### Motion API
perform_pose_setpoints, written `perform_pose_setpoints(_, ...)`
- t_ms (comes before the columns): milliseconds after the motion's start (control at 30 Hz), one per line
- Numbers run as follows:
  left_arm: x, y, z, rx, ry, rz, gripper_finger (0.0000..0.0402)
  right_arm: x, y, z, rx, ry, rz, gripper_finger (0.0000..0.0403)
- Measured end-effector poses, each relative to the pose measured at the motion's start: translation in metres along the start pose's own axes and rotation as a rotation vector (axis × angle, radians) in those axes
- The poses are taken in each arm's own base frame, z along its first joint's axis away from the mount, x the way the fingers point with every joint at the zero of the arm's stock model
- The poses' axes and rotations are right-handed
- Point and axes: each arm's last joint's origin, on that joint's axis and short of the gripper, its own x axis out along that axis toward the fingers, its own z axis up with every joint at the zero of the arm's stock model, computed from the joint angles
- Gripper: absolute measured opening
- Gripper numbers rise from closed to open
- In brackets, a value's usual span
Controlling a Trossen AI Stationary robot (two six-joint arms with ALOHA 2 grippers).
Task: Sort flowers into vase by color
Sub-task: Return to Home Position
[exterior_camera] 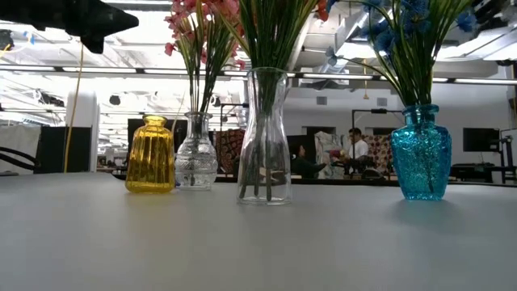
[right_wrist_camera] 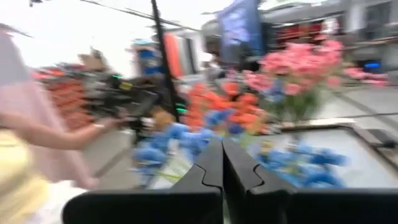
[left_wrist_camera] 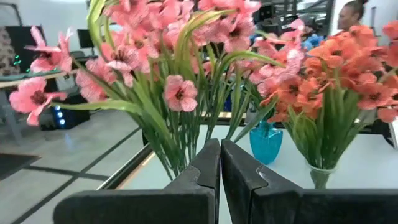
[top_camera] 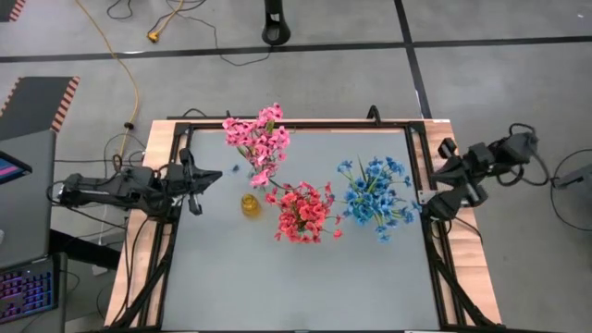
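Observation:
Pink flowers (top_camera: 259, 141) stand with their stems in a small clear vase (exterior_camera: 196, 152) at the far middle of the table. Coral-red flowers (top_camera: 305, 211) stand in a tall clear vase (exterior_camera: 264, 136). Blue flowers (top_camera: 377, 196) stand in a blue vase (exterior_camera: 421, 152). A yellow vase (exterior_camera: 150, 153) stands beside the small clear one with no stems in it. My left gripper (top_camera: 215, 174) is shut and holds nothing, level, at the table's left edge, pointing at the flowers. My right gripper (top_camera: 427, 211) is shut and holds nothing at the right edge, near the blue flowers.
A black frame (top_camera: 277, 123) runs around the grey table top. The near half of the table (top_camera: 296, 287) is bare. A person's arm (right_wrist_camera: 56, 134) shows in the right wrist view; people (exterior_camera: 353, 149) sit in the room behind.

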Motion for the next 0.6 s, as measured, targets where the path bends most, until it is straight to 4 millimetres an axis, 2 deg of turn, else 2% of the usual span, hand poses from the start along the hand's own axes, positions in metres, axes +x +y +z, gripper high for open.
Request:
perform_pose_setpoints(133, -0.001, 0.0, 0.001, 0.011, -0.009, -0.035, 0.0002, 0.007, 0.006, -0.004, 0.022, -0.012, 0.116, 0.0018)
perform_pose_setpoints(333, -0.001, -0.001, -0.003, 0.006, 0.023, -0.05, 0.0002, 0.037, 0.02, -0.03, -0.043, 0.019, 0.181, 0.0033)
perform_pose_setpoints(600, -0.001, -0.001, -0.004, 0.007, 0.035, -0.05, 0.0002, 0.066, 0.031, -0.063, -0.062, 0.02, 0.214, 0.0019)
